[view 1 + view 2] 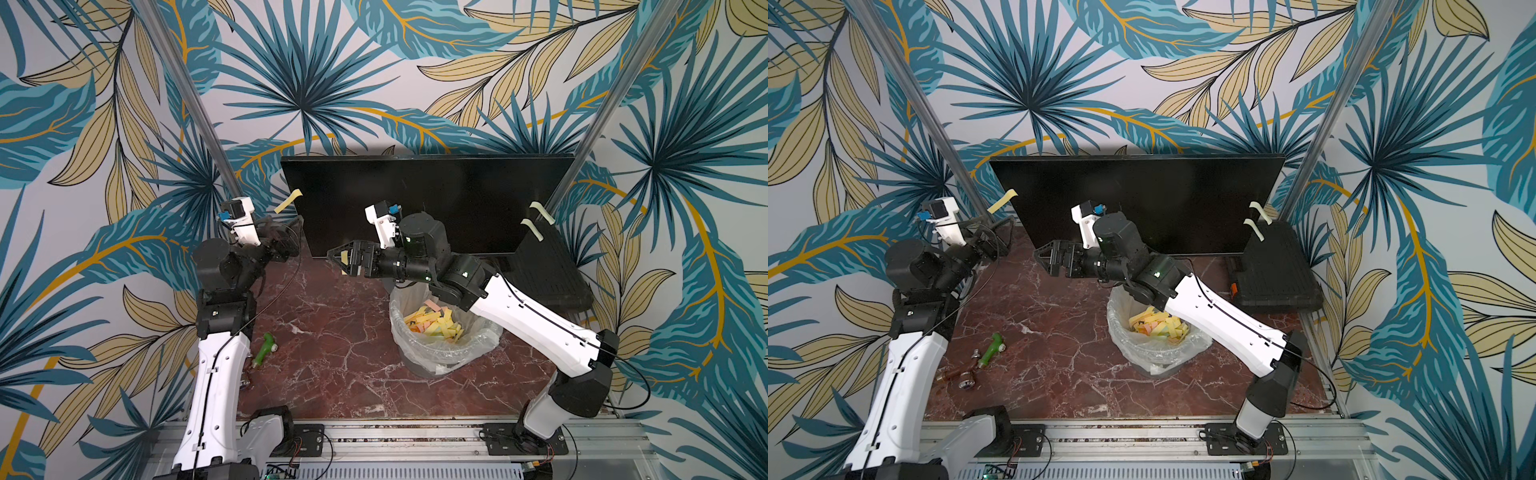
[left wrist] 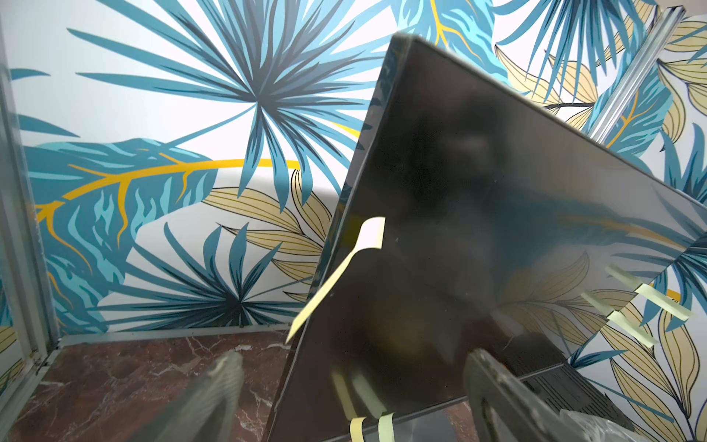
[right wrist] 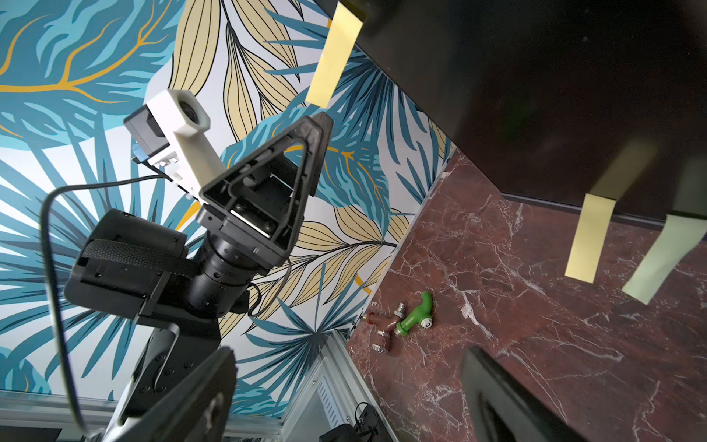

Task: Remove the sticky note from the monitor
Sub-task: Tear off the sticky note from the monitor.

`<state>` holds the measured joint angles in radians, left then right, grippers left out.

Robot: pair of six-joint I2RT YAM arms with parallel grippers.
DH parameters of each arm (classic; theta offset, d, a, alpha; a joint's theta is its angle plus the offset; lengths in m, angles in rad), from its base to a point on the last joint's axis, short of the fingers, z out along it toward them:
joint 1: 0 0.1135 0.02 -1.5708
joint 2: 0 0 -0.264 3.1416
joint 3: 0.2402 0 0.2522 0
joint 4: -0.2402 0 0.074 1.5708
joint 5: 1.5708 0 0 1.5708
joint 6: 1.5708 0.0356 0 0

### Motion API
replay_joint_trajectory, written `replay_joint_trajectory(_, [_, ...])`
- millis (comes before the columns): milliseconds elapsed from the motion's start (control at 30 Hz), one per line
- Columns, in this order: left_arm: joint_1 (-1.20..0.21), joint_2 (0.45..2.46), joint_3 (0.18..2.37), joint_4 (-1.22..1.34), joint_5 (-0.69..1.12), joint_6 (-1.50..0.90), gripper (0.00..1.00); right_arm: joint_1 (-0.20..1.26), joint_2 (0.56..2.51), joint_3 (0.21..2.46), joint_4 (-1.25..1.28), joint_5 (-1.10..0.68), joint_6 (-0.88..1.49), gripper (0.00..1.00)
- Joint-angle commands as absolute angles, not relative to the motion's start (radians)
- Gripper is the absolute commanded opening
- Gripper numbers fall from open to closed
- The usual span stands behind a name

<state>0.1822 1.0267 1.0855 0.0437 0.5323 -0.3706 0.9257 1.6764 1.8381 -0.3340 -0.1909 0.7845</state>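
The black monitor (image 1: pixel 436 195) (image 1: pixel 1142 199) stands at the back of the marble table. A yellow sticky note (image 1: pixel 289 200) (image 2: pixel 344 268) (image 3: pixel 338 57) hangs off its left edge. Two pale ones (image 1: pixel 540 218) (image 2: pixel 646 313) sit on its right edge, and two more (image 2: pixel 371 428) (image 3: pixel 589 237) hang from its bottom edge. My left gripper (image 1: pixel 286 235) (image 1: pixel 994 235) (image 2: pixel 352 358) is open, just below the left-edge note and apart from it. My right gripper (image 1: pixel 338 259) (image 1: pixel 1044 257) (image 3: pixel 348 356) is open near the monitor's lower left corner, beside the bottom notes, with nothing between its fingers.
A bin (image 1: pixel 440 357) lined with clear plastic holds several coloured notes, under the right forearm. A ribbed black case (image 1: pixel 548 266) lies at the right, by the monitor. A green fitting (image 1: pixel 264 349) and a brown one (image 1: pixel 955 376) lie near the left arm. Metal posts flank the monitor.
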Motion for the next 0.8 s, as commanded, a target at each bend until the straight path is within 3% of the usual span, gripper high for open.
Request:
replay_joint_trajectory(0, [0.194,1.054,1.127,0.093,0.579,-0.374,0.9,0.933,1.697,1.828,-0.325,-0.171,0.764,0.94])
replay_joint_trajectory(400, [0.202,1.123,1.162,0.167,0.605,-0.411,0.65,0.936,1.698,1.821,-0.349,-0.151,0.759,0.94])
replay_joint_trajectory(767, [0.202,1.146,1.18,0.187,0.622,-0.432,0.49,0.936,1.694,1.811,-0.358,-0.14,0.755,0.94])
